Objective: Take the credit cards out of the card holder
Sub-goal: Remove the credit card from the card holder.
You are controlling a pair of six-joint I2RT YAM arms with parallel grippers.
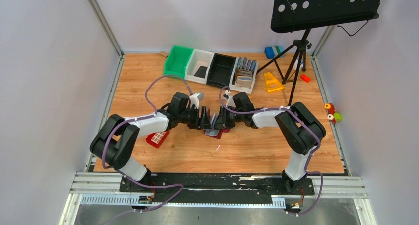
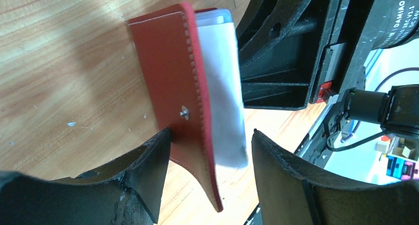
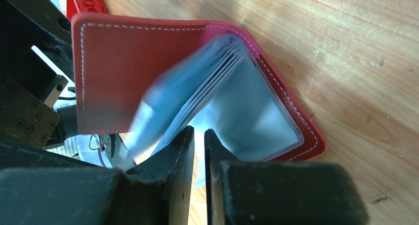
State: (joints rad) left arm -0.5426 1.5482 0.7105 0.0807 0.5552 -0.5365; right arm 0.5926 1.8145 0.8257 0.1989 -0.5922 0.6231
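- L gripper [image 2: 210,138], bottom of left wrist view: released, jaws wide, straddling the lower end of the card holder [image 2: 168,71]. Frame-left finger [image 2: 148,165] touches or sits just beside the maroon cover; can't tell which.
- Holder stands on edge, opened. Long axis runs bottom centre to top centre of that view, i.e. away from the L fingers, slightly tilted. Snap stud [image 2: 184,114] faces frame-left.
- R gripper [image 3: 198,133], bottom centre of right wrist view: clenched, a thin pale leaf nipped between the pads by the look. Pale leaves [image 3: 247,111] fan out above it, inside the cover.
- No credit cards id'd outside the holder; can't tell card from sleeve among the leaves.
- Judgement: both arms about equally near, holder between them at centre of top view. R anchors it, so L is free to pull along the long axis.
- Writing: "DAMIAO" on the R-arm motor [image 2: 400,17], upper right of left wrist view; smaller line below unreadable. No brand seen on holder.
- Farther: red gridded piece [image 1: 157,138] left of centre on the table [image 1: 276,146]; row of bins [image 1: 173,62] top centre.
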